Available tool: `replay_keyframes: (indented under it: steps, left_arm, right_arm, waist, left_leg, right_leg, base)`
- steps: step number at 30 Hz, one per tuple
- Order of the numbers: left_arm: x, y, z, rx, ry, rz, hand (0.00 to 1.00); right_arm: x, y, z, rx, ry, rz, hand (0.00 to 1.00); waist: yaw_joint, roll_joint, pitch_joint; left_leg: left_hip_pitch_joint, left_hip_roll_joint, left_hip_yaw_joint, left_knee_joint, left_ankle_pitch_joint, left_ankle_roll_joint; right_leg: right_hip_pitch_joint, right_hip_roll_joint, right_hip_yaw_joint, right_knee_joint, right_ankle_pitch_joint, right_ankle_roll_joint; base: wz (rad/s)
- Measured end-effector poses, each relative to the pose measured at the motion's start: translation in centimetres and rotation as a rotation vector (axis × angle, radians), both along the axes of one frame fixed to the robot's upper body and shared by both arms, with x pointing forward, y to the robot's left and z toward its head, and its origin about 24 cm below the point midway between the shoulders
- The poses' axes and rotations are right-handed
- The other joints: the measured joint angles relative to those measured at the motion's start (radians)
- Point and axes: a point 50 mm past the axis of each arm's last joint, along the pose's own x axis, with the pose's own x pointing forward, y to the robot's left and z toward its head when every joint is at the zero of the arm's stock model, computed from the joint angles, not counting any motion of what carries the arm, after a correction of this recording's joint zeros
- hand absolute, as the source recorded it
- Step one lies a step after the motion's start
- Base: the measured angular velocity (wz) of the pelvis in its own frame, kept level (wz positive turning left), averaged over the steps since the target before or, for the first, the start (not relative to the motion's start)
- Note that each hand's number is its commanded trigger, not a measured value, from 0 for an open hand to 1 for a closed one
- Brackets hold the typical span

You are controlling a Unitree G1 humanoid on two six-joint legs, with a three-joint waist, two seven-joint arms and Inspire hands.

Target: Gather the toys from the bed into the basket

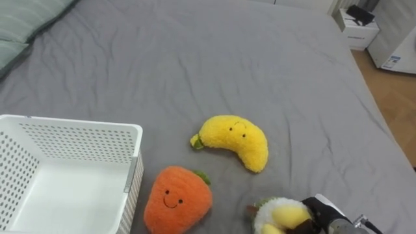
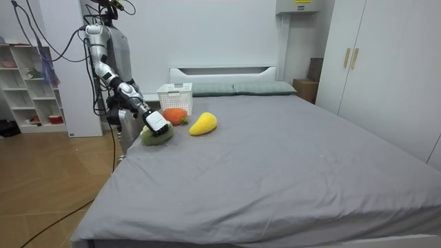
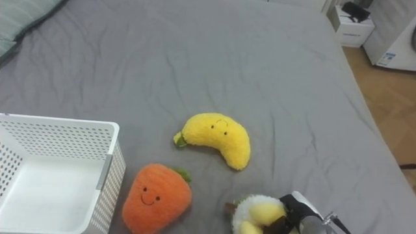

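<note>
Clutching the round white-and-yellow plush toy (image 1: 278,216) in the right robot hand (image 1: 320,212), near right, likely bound for the white perforated plastic basket (image 1: 71,123), left.

Pale green striped fabric pillows (image 1: 23,19) overlapping at top left corner. Small white box at top right, black object (image 1: 361,13) on top, kind unclear. Light brown wooden plank floor (image 1: 390,97) along right edge. Room view: tall white wardrobe (image 2: 372,69) at right, white open shelf unit (image 2: 31,89) at left, white panel headboard (image 2: 224,71) between.

One banana plush (image 1: 235,140); one carrot plush (image 1: 177,200); one pale round plush (image 1: 281,214); one white basket (image 1: 78,140).
</note>
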Motion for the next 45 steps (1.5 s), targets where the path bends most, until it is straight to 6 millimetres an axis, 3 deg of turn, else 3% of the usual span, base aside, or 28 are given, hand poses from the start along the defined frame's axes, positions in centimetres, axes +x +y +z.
replay_keyframes:
  steps: [4,11,15,18,25,29,32,37,41,45]
  left_arm:
    - [-0.1,0.1,0.0,-0.001,0.003,0.008,0.0]
    - [-0.1,0.6,0.0,0.008,0.019,-0.008,0.0]
    - [0.0,0.6,0.0,0.004,0.014,-0.005,0.0]
    - [0.0,0.5,0.0,0.006,0.015,-0.012,0.0]
    - [0.5,0.3,0.1,-0.001,0.004,-0.024,0.0]
    - [0.7,0.3,0.1,0.003,-0.001,-0.026,0.0]
    - [1.6,0.0,0.0,-0.003,-0.016,-0.032,0.0]
    - [2.4,-0.1,0.1,-0.004,-0.033,-0.04,0.0]
    - [3.0,0.1,0.2,0.007,-0.041,-0.06,0.0]
    - [2.7,0.1,0.2,0.012,-0.034,-0.057,0.0]
  right_arm:
    - [2.1,0.5,2.2,-0.003,-0.126,0.037,1.0]
    - [6.6,1.6,8.6,-0.018,-0.43,0.121,1.0]
    - [7.7,1.8,11.8,-0.026,-0.572,0.13,1.0]
    - [8.2,2.5,13.6,-0.026,-0.65,0.158,1.0]
    - [10.0,3.3,15.8,-0.045,-0.699,0.188,1.0]
    - [11.5,5.0,17.7,-0.052,-0.738,0.253,1.0]
    - [12.0,5.9,19.0,-0.034,-0.782,0.287,1.0]
    - [12.8,8.2,19.9,0.002,-0.803,0.365,1.0]
    - [13.4,9.6,20.6,0.035,-0.809,0.405,1.0]
    - [14.3,10.3,20.8,0.032,-0.796,0.415,1.0]
  waist:
    - [-0.012,-0.002,-0.0002]
    - [-0.029,-0.011,-0.0001]
    - [-0.028,-0.008,0.0009]
    - [-0.026,-0.005,0.0018]
    - [0.001,0.0,0.0012]
    - [0.011,0.0,0.0005]
    - [0.057,-0.002,0.0002]
    - [0.099,-0.011,0.0016]
    - [0.133,-0.028,0.0093]
    - [0.179,-0.039,0.0082]
  left_leg:
    - [0.0,0.0,0.001,0.001,0.0,0.0]
    - [0.0,0.0,0.001,0.009,0.0,0.0]
    - [0.005,0.0,0.001,0.008,0.0,0.0]
    - [0.005,0.0,-0.001,0.007,0.0,0.0]
    - [0.006,0.0,-0.001,0.007,0.0,0.0]
    - [-0.004,-0.001,-0.015,0.007,0.001,0.0]
    - [-0.003,-0.001,-0.018,0.005,0.002,-0.001]
    - [-0.016,-0.009,-0.06,0.008,0.006,0.0]
    - [-0.044,-0.021,-0.115,0.013,0.018,0.003]
    - [-0.065,-0.034,-0.158,0.03,0.021,0.006]
  right_leg:
    - [-0.005,-0.005,0.001,0.011,0.0,0.0]
    - [-0.004,-0.003,-0.002,0.012,0.0,0.0]
    - [-0.003,-0.001,0.0,0.013,0.0,0.0]
    - [-0.003,-0.001,-0.002,0.014,0.0,0.0]
    - [0.0,-0.001,-0.006,0.014,0.0,0.0]
    - [0.0,-0.003,-0.033,0.014,0.0,0.0]
    - [0.0,-0.003,-0.039,0.013,0.0,0.0]
    - [0.004,-0.009,-0.076,0.012,0.0,0.0]
    - [0.002,-0.02,-0.129,0.009,-0.001,0.002]
    - [0.016,-0.028,-0.184,-0.005,-0.001,0.002]
  base:
    - [0.0]
    - [0.0]
    - [-0.02]
    - [0.0]
    - [0.01]
    - [0.08]
    - [0.05]
    - [0.2]
    - [0.37]
    - [0.35]
